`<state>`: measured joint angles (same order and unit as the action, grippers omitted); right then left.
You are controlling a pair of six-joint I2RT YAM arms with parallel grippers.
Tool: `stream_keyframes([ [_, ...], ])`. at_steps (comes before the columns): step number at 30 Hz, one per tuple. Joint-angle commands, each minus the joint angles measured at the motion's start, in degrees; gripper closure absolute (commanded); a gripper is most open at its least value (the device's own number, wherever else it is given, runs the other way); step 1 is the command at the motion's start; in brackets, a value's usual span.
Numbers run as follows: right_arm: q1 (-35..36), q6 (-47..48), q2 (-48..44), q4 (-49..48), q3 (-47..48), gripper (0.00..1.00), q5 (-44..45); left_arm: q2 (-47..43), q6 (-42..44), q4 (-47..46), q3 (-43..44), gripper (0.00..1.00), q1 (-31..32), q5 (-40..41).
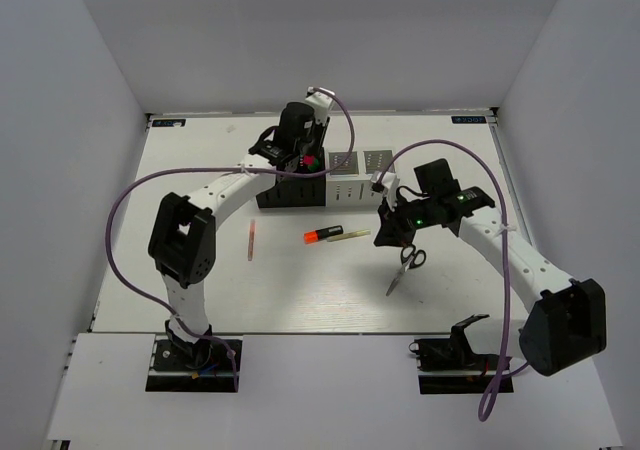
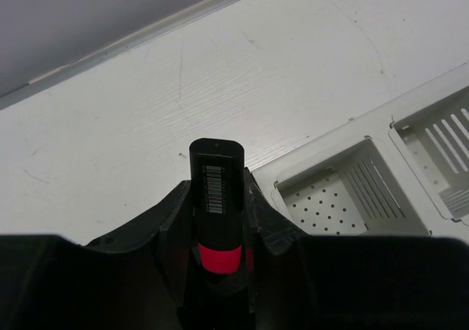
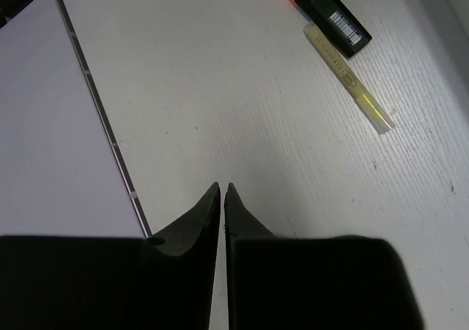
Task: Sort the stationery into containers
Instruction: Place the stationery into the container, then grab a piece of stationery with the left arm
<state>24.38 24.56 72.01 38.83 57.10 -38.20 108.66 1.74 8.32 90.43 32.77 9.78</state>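
Observation:
My left gripper (image 1: 303, 160) is shut on a black marker (image 2: 217, 191) with a pink cap and holds it above the row of containers (image 1: 290, 192). The wrist view shows two white perforated cups (image 2: 338, 198) just to the right of the marker. My right gripper (image 1: 385, 238) is shut and empty, low over the table (image 3: 222, 191). A black marker with an orange cap (image 1: 323, 234) and a thin yellowish stick (image 1: 350, 236) lie left of it; both also show in the right wrist view, the marker (image 3: 331, 13) and the stick (image 3: 350, 79). Black-handled scissors (image 1: 405, 266) lie just below it. A pink stick (image 1: 251, 240) lies further left.
The white cups (image 1: 360, 161) stand to the right of the black ones at mid table. Purple cables loop above both arms. The table's front edge (image 3: 95, 117) runs left of the right gripper. White walls enclose the table on three sides.

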Motion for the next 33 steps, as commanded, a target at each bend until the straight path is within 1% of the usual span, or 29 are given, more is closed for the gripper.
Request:
stream_keyframes([
  [1, -0.1, 0.9, 0.5, 0.6, 0.3, 0.91, -1.6, -1.7, 2.8, -1.8, -1.5, 0.96, 0.4, 1.6],
  [2, -0.2, 0.9, 0.6, 0.8, 0.3, 0.89, -1.8, -2.0, 3.1, -2.0, -2.1, 0.95, 0.4, 1.7],
  [3, -0.2, 1.1, 0.6, 0.9, 0.3, 0.88, -1.8, -2.2, 3.4, -2.1, -2.5, 0.92, 0.5, 2.0],
  [5, -0.2, 1.1, 0.5, 1.0, 0.4, 0.84, -2.0, -2.9, 3.6, -2.6, -4.5, 0.89, 0.4, 2.7],
  [8, -0.2, 1.2, 0.6, 1.2, 0.6, 0.79, -2.0, -3.4, 3.4, -3.2, -6.1, 0.79, 0.4, 3.2],
  [9, -0.3, 1.3, 0.5, 1.2, 0.6, 0.77, -2.0, -3.5, 3.4, -3.0, -6.0, 0.7, 0.5, 3.3],
  [11, -0.4, 1.3, 0.7, 1.3, 0.5, 0.71, -1.9, -3.7, 3.3, -3.0, -6.0, 0.63, 0.5, 3.6],
  [12, -0.2, 1.3, 0.8, 1.3, 0.6, 0.67, -1.9, -4.0, 3.3, -2.9, -5.6, 0.57, 0.6, 3.6],
  [13, -0.2, 1.4, 0.7, 1.3, 0.4, 0.64, -1.9, -4.1, 3.1, -2.4, -5.4, 0.42, 0.5, 3.6],
  [14, -0.4, 1.4, 0.9, 1.4, 0.5, 0.61, -1.9, -4.3, 3.3, -2.1, -4.6, 0.34, 0.7, 3.8],
  [15, -0.4, 1.5, 0.7, 1.4, 0.5, 0.59, -2.0, -4.7, 3.3, -2.0, -4.2, 0.24, 0.9, 3.8],
  [18, -0.4, 1.5, 0.8, 1.5, 0.6, 0.55, -2.1, -6.2, 4.0, -1.9, -3.4, 0.17, 1.9, 4.1],
  [20, -0.5, 1.5, 0.8, 1.6, 0.6, 0.53, -2.1, -8.2, 4.3, -1.7, -3.2, 0.17, 2.7, 4.2],
  [21, -0.6, 1.5, 0.7, 1.4, 0.5, 0.51, -2.0, -10.6, 4.1, -1.4, -3.3, 0.2, 3.3, 4.1],
  [22, -0.6, 1.5, 0.6, 1.5, 0.6, 0.5, -1.9, -11.4, 4.1, 0.5, -3.8, 0.35, 4.1, 4.2],
  [24, -0.7, 1.5, 0.9, 1.2, 0.3, 0.5, -0.8, -13.6, 2.0, 3.3, -4.3, 0.63, 5.1, 4.3],
  [25, -0.8, 1.0, 0.9, 0.9, 0.2, 0.53, -0.2, -17.5, 1.3, 6.5, -5.2, 0.89, 5.9, 4.3],
  [26, -1.0, 0.8, 0.9, 0.5, 0.2, 0.88, 0.0, -19.0, -1.3, 10.5, -5.9, 0.98, 6.1, 4.9],
  [27, -1.0, 0.4, 1.3, 0.3, 0.2, 1.0, 1.2, -20.4, -4.1, 14.5, -8.4, 1.0, 6.1, 5.6],
  [28, -1.8, -0.5, 1.5, 0.4, 0.2, 1.0, 1.6, -24.7, -5.9, 16.8, -9.5, 1.0, 6.0, 6.7],
  [29, -1.3, -0.5, 1.6, 0.2, 0.3, 1.0, 1.9, -26.2, -11.1, 21.1, -10.6, 1.0, 5.8, 8.5],
  [30, -1.4, -0.4, 1.8, -0.2, 0.4, 1.0, 2.4, -28.9, -12.7, 25.3, -14.2, 1.0, 5.0, 8.8],
  [31, -1.4, -0.6, 2.2, -0.2, 0.3, 1.0, 2.6, -31.2, -13.9, 27.6, -15.4, 0.91, 3.5, 8.4],
  [32, -1.3, -0.6, 2.2, -0.3, 0.3, 1.0, 2.7, -33.3, -16.3, 29.5, -16.5, 0.71, 2.9, 8.2],
  [33, -1.3, -0.6, 2.4, -0.4, 0.7, 0.6, 2.8, -34.0, -18.2, 35.0, -19.8, 0.52, 2.2, 7.8],
])
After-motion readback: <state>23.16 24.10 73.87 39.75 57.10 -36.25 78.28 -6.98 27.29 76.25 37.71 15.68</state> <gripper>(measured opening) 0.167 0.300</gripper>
